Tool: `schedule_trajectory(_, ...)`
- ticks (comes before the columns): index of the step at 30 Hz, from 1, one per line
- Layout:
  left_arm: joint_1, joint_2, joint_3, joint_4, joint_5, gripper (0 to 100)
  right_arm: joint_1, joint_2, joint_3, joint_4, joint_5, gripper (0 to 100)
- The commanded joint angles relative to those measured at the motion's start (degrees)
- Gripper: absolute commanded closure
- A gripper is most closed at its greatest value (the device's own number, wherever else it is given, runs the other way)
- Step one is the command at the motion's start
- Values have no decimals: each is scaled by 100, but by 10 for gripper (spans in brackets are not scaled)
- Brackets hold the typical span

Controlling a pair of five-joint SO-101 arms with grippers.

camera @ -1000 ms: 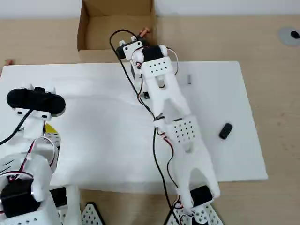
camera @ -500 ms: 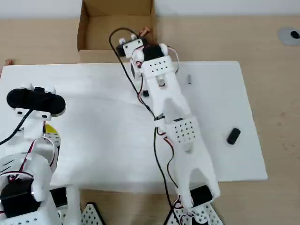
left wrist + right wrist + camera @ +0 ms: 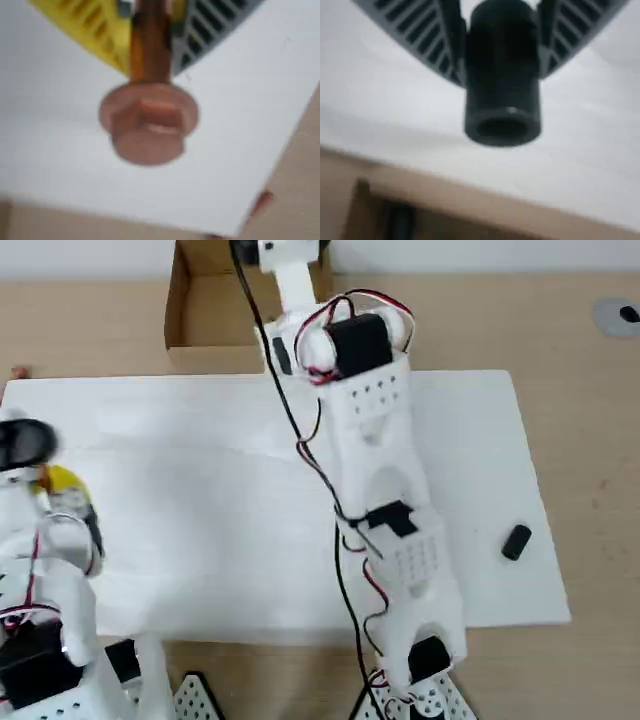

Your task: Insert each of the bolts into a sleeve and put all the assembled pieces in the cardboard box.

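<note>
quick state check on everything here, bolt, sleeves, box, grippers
bolt: clamped in left gripper, not in a sleeve
held sleeve: clamped in right gripper, bore empty
loose sleeve: lying free on white sheet
cardboard box: upright, open-topped

The right arm [image 3: 385, 440] now stands raised toward the high camera, with the right gripper [image 3: 502, 50] and its held sleeve [image 3: 503, 100] lifted from beside the cardboard box [image 3: 180, 310]. The left gripper [image 3: 150, 30], with its bolt [image 3: 148, 122], now sits farther from it. The loose sleeve [image 3: 516, 542] lies farther from the right gripper than before.
</note>
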Motion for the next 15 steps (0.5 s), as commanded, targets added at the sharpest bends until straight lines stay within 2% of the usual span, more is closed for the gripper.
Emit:
schedule_trajectory(1, -466, -57, -404, -633, 879, 994, -470, -1095, -277, 79, -149, 989)
schedule_trajectory(5, -571, -57, -404, -1213, 1626, 994, -963, -1780, 163, 79, -404, 989)
schedule_trajectory(9, -255, -57, -404, -1829, 1741, 994, -1385, -2519, 1253, 79, -642, 989)
schedule_trajectory(15, 466, -48, -404, -2549, 1776, 994, -1684, -3767, 3855, 26, -1090, 989)
